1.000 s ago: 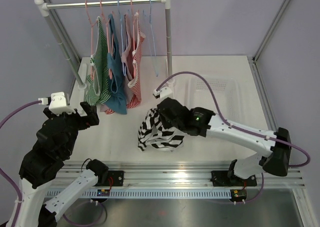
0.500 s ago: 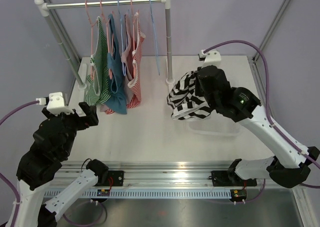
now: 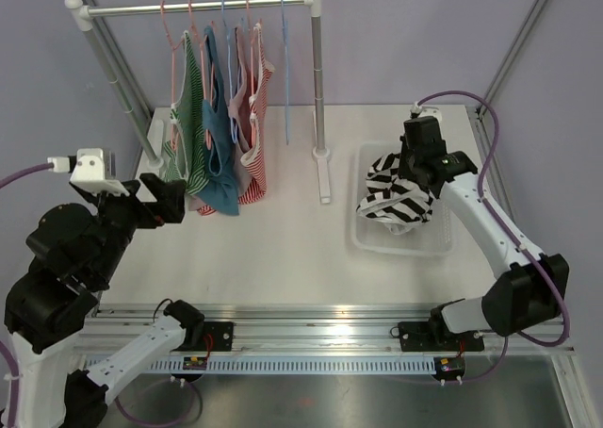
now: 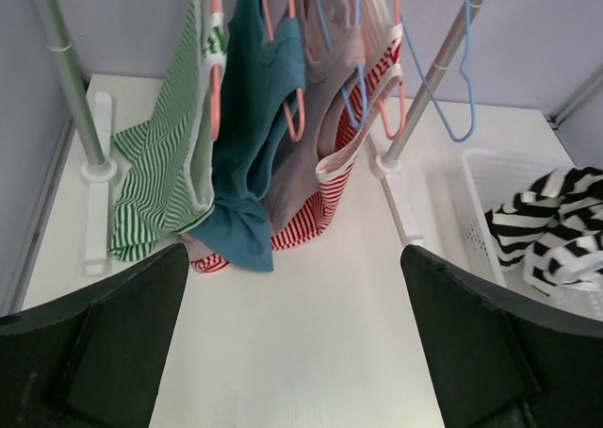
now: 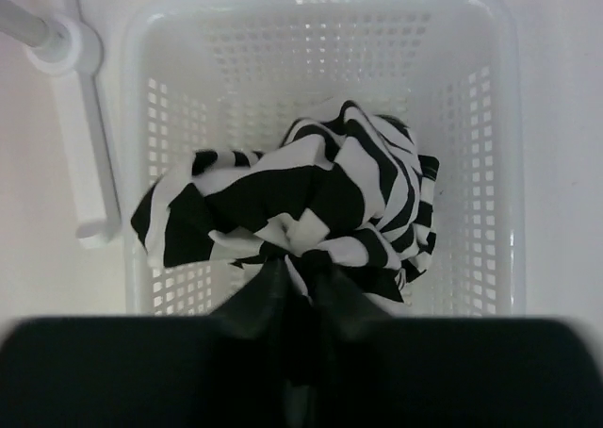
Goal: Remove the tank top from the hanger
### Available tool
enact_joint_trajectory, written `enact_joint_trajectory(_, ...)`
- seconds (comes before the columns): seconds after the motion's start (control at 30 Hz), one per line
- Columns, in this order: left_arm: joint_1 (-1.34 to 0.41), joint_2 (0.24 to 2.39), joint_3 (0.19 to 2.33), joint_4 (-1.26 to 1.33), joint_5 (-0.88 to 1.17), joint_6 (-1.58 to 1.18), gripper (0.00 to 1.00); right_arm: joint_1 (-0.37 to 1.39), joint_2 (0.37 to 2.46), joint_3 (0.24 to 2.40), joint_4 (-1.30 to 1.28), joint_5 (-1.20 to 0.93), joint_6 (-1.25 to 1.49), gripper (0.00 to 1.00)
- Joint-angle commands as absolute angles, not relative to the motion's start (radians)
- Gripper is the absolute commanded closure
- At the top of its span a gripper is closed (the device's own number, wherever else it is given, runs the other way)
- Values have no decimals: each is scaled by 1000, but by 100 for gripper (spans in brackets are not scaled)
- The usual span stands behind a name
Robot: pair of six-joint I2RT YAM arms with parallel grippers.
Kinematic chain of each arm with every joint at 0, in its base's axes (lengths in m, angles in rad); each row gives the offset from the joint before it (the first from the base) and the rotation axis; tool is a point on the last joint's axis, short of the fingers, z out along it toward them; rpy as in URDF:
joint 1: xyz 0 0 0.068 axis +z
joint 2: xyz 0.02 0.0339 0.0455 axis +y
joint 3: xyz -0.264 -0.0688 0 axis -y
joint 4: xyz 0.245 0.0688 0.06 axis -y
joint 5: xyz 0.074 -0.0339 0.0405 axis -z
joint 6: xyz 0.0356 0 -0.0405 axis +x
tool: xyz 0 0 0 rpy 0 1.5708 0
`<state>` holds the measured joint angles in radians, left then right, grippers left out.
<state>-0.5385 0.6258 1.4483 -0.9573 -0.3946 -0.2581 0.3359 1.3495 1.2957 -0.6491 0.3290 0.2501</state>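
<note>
My right gripper (image 3: 412,178) is shut on a black-and-white striped tank top (image 3: 394,202) and holds it bunched over the white perforated basket (image 3: 379,241). In the right wrist view the top (image 5: 283,188) hangs from my closed gripper (image 5: 300,266) above the basket (image 5: 471,79). An empty light-blue hanger (image 3: 284,70) hangs on the rail (image 3: 198,7); it also shows in the left wrist view (image 4: 450,117). My left gripper (image 3: 162,204) is open and empty, near the front left, facing the rack (image 4: 292,353).
Green striped (image 3: 186,126), teal (image 3: 219,136), grey-pink and red striped (image 3: 254,131) tank tops hang on hangers on the rail. The rack's posts (image 3: 317,79) and white feet (image 3: 323,173) stand on the white table. The basket sits at the right.
My right arm has carried the striped tank top from the table's middle to the right and back, over the basket. The left arm has turned slightly.
</note>
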Motion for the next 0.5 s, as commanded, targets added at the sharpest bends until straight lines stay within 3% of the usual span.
enact_joint_trajectory(0.0,-540,736,1549,-988,-304,-222,1,322,1411,1285,-545,299,247,67)
enact_joint_trajectory(0.07,-540,793,1591,-999,-302,-219,1,321,1431,1289,-557,343,250,47)
enact_joint_trajectory(0.13,-540,833,1656,-1000,-279,-218,1,322,1440,1293,-572,377,261,1)
enact_joint_trajectory(0.33,-540,989,1811,-968,-242,-236,1,322,1373,1328,-641,497,294,1)
enact_joint_trajectory(0.43,-540,1069,1876,-942,-239,-245,1,321,1272,1307,-638,410,304,1)
enact_joint_trajectory(0.47,-540,1087,1890,-925,-241,-245,1,322,1240,1278,-624,276,290,1)
